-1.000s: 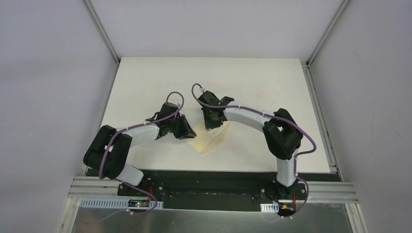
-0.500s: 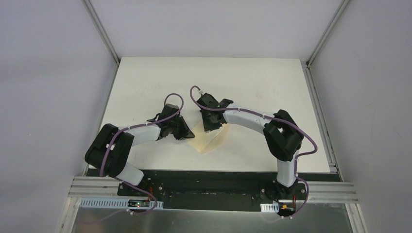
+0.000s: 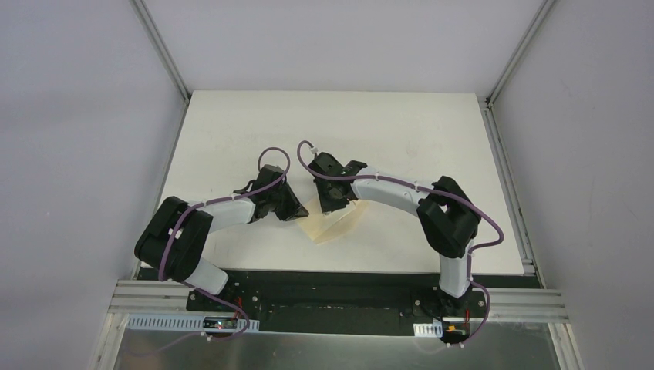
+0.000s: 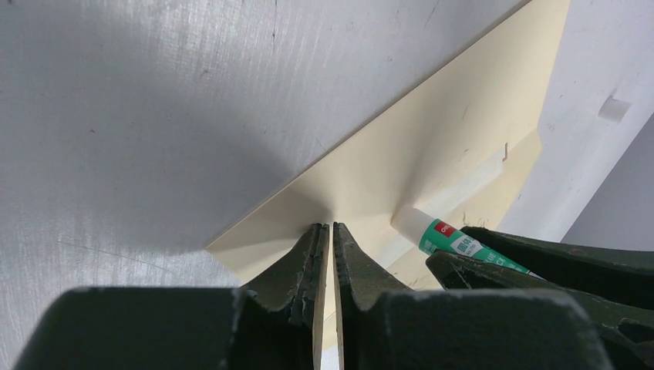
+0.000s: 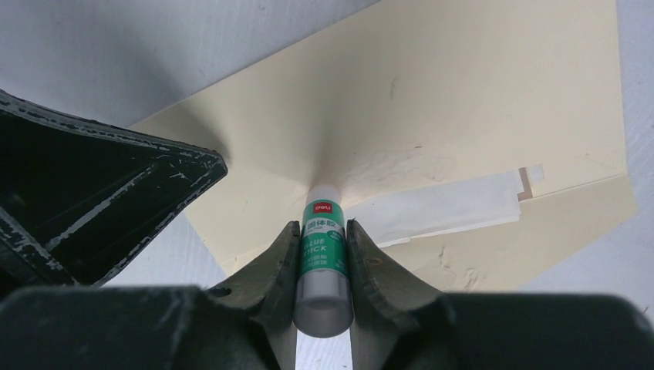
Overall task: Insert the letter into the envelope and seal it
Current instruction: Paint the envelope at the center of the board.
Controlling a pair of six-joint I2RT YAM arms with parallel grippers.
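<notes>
My left pincer (image 4: 330, 228) has just closed down. Its two dark fingers now stand almost together with the cream paper showing through the gap between them, so I read it as pressing down on the flat yellow-tan manila paper envelope (image 4: 432, 146), at the bottom centre of the left wrist view. My right pincer (image 5: 324, 231) is clamped round the small white-and-green glue stick (image 5: 324, 258). The stick's white tip touches the envelope's paper at the middle of the right wrist frame, and a paler whitish band (image 5: 443, 206) runs off to its right. From above, the right wrist has crept slightly toward the left of the frame over the last second, while the envelope has not shifted on the white table (image 3: 401, 131). I cannot pick out the pale cream letter; I judge it is already inside. With the paper now pinned, gluing for the seal looks under way.
</notes>
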